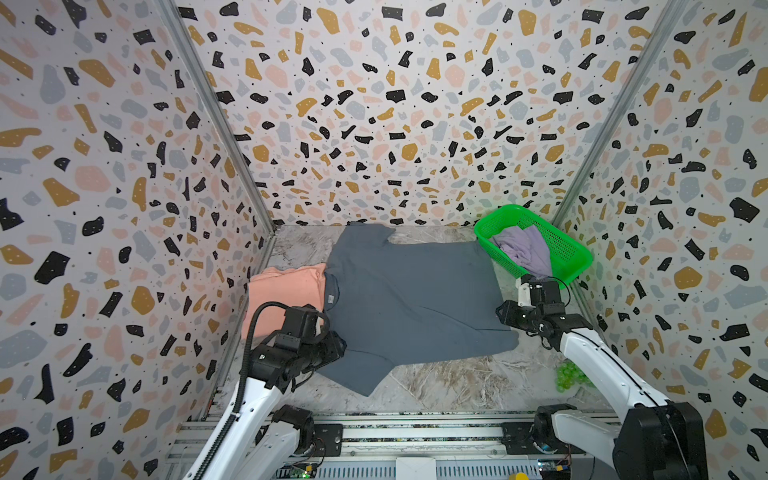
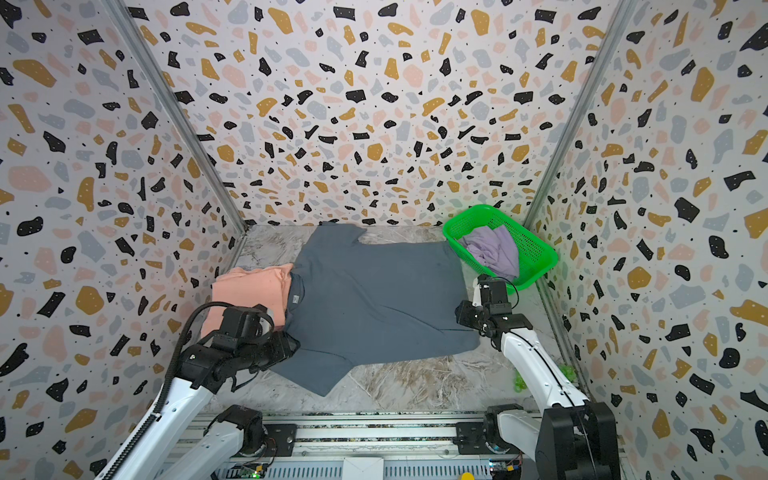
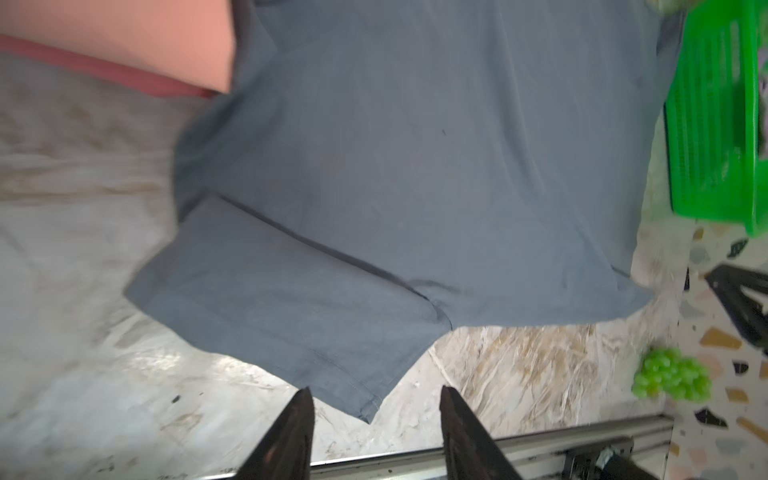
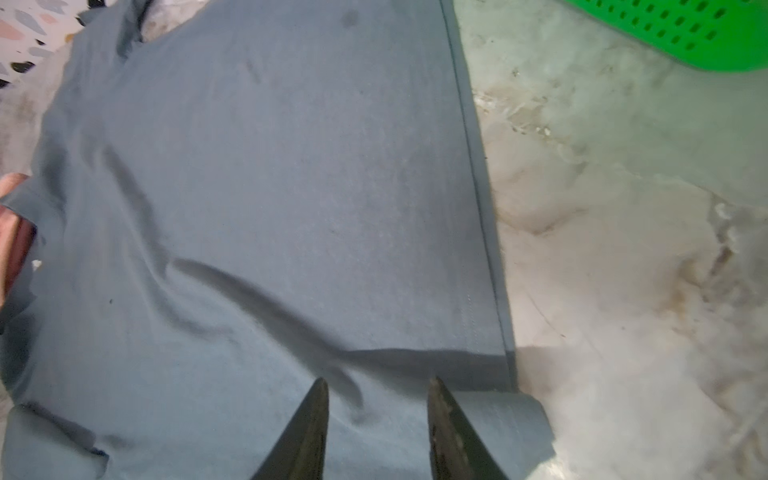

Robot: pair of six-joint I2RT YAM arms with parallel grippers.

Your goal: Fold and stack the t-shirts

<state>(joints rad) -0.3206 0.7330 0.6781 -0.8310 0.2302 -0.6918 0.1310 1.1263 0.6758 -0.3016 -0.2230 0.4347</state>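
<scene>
T-shirt in slate-grey (image 1: 415, 299) lies spread flat on the marbled table (image 1: 457, 382), its collar side touching the folded salmon-pink t-shirt (image 1: 286, 286). The pale lilac t-shirt (image 1: 523, 249) sits crumpled in the green basket (image 1: 571, 249) at the far right. The left gripper (image 3: 374, 390) stands parted and empty, with the near sleeve's corner showing in its gap. The right gripper (image 4: 378, 380), likewise parted and empty, sits over the hem corner, which curls beside one finger.

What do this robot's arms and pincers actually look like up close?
Both arms have glossy white tube-like links joined by chunky black joints. The left arm carries a thick ribbed black hose; the right arm has a thin black wire. The left gripper and right gripper each have two dark, tapering, pointed fingers.
</scene>
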